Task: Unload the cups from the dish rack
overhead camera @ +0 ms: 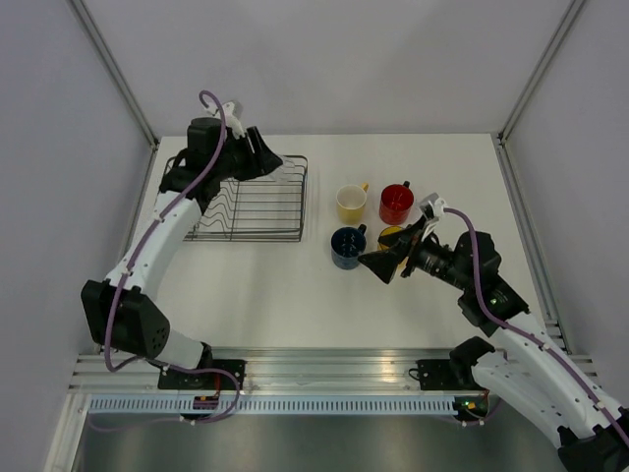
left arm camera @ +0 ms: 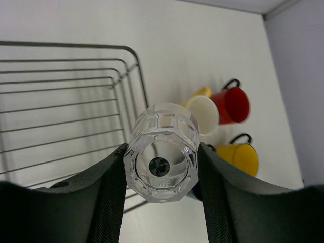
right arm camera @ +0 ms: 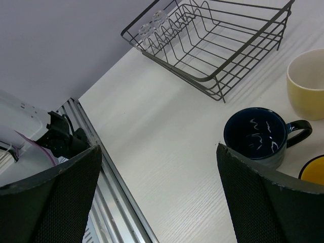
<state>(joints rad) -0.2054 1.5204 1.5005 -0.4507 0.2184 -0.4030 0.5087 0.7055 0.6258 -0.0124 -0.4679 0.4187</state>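
Observation:
My left gripper (left arm camera: 162, 154) is shut on a clear glass tumbler (left arm camera: 163, 125) and holds it above the right end of the black wire dish rack (left arm camera: 61, 109). In the top view this gripper (overhead camera: 267, 163) hovers over the rack's (overhead camera: 285, 221) far right corner. Two more tumblers (right arm camera: 152, 24) stand at the rack's (right arm camera: 223, 50) left end. The cream mug (overhead camera: 351, 203), red mug (overhead camera: 395, 203), dark blue mug (overhead camera: 347, 247) and yellow mug (overhead camera: 391, 235) stand on the table right of the rack. My right gripper (overhead camera: 378, 264) is open and empty beside the blue mug (right arm camera: 255, 134).
The white table (overhead camera: 295, 295) ends in a metal rail (overhead camera: 324, 364) at the near edge, which also shows in the right wrist view (right arm camera: 109, 177). Grey walls and frame posts (overhead camera: 113, 69) close in the back and sides.

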